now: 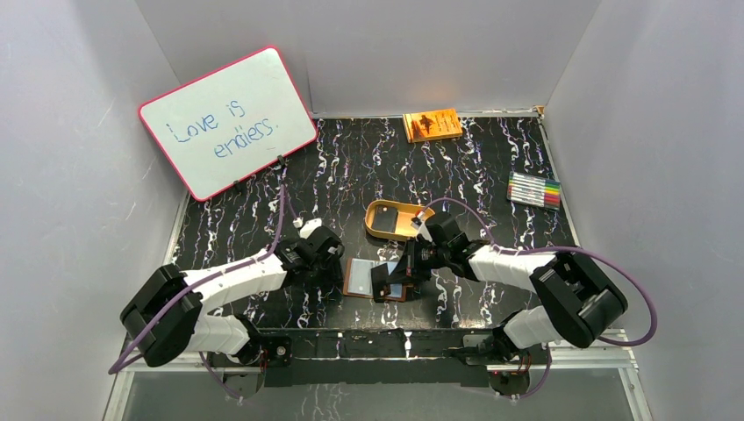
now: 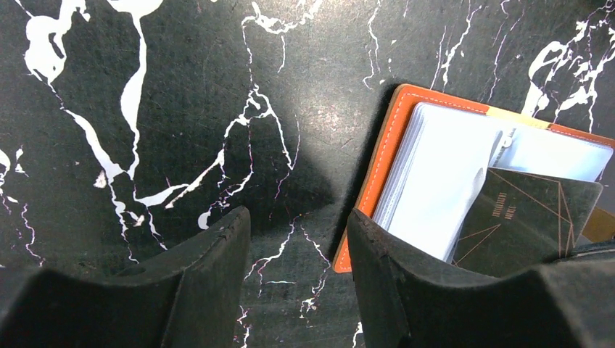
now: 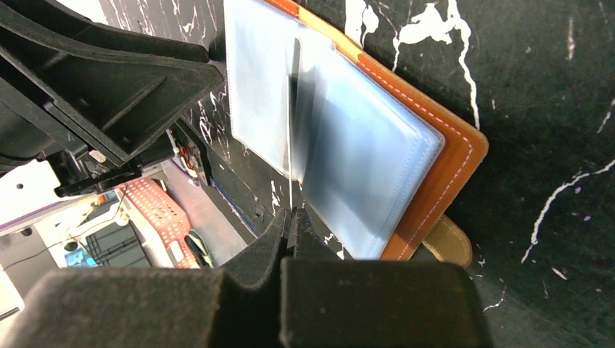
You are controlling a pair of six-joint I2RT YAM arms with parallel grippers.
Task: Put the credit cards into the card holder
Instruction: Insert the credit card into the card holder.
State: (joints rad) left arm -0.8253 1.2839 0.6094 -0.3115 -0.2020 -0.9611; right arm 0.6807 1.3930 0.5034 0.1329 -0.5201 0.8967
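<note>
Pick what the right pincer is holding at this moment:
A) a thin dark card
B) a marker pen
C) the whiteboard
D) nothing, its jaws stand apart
A: the right pincer is shut on the edge of a thin dark card, which it holds over the open card holder.

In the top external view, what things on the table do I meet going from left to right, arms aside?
Whiteboard → card holder → orange book → coloured markers. The tan tray is left out: it overlaps the card holder and the orange book.
</note>
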